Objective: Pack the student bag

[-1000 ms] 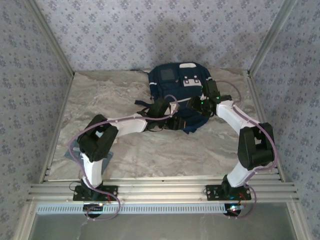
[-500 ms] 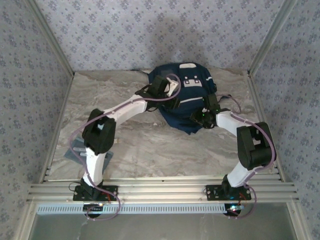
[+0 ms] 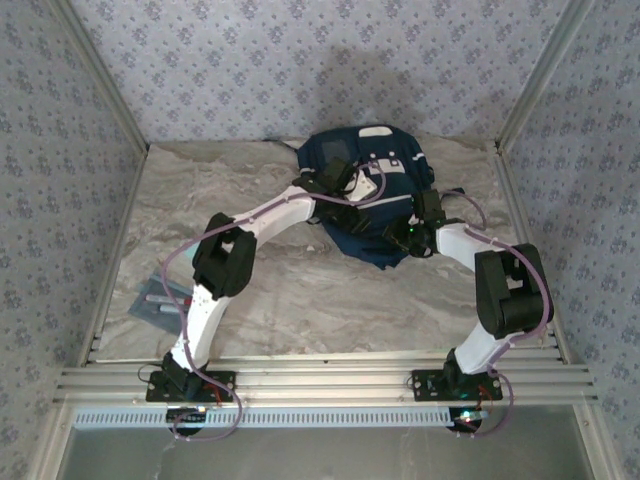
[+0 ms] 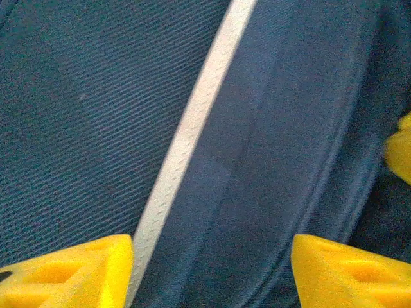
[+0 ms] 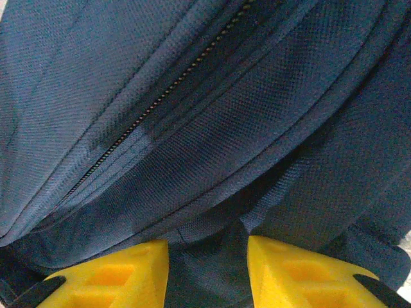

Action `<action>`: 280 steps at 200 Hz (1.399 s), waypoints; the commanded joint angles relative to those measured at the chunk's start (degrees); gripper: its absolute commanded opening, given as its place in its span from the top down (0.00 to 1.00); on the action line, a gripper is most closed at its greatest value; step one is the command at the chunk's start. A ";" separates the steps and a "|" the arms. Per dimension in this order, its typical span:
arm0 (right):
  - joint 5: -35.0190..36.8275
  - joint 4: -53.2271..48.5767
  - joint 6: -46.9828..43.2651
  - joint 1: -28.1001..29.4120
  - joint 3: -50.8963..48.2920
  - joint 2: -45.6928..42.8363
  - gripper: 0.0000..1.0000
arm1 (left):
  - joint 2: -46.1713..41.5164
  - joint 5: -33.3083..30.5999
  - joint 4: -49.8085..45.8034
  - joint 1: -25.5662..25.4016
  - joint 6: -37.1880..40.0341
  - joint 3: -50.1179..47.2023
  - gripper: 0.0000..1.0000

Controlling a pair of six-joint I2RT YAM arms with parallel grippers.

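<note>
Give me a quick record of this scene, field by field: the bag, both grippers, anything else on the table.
bag: student bag lying at the far middle of the table
left: left gripper open, just above the bag's white stripe
right: right gripper at the bag's near right edge, apparently pinching a fold of fabric
other: flat item by the table's near left edge

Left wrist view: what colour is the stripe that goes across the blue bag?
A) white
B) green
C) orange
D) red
A: a white stripe runs slantwise across the navy fabric of the student bag.
</note>
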 commanded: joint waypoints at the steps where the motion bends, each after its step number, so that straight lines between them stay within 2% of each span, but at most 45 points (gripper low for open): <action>1: 0.98 -4.73 0.20 -0.34 -1.66 2.86 0.59 | 0.18 5.18 -3.75 -0.60 -0.36 3.08 0.28; 131: -0.12 -4.39 1.60 -0.45 -2.94 1.48 0.54 | 10.68 -6.12 -5.38 -1.75 6.30 9.83 0.29; 141: 0.33 -4.56 1.78 -0.56 -3.17 1.14 0.54 | 11.35 -7.90 -5.35 -1.67 6.37 10.47 0.33; 147: 0.53 -4.63 1.78 -0.57 -3.36 0.90 0.54 | 11.71 -8.57 -5.69 -1.68 6.47 11.05 0.41; 174: 1.15 -5.11 1.91 -0.52 -4.40 -0.85 0.54 | 11.57 -9.22 -6.54 -1.49 5.30 12.45 1.00; 195: 3.33 -6.61 1.37 -0.43 -5.05 -2.32 0.54 | 10.11 -4.13 -8.95 -0.75 2.06 13.98 1.00; 232: 7.49 -8.13 0.80 -2.03 -5.83 -3.05 0.54 | 5.89 11.00 -15.44 1.91 -8.76 18.04 1.00; 280: 7.85 -6.72 0.13 -4.17 -3.21 -2.99 0.54 | 0.05 12.69 -17.50 2.10 -12.39 17.23 1.00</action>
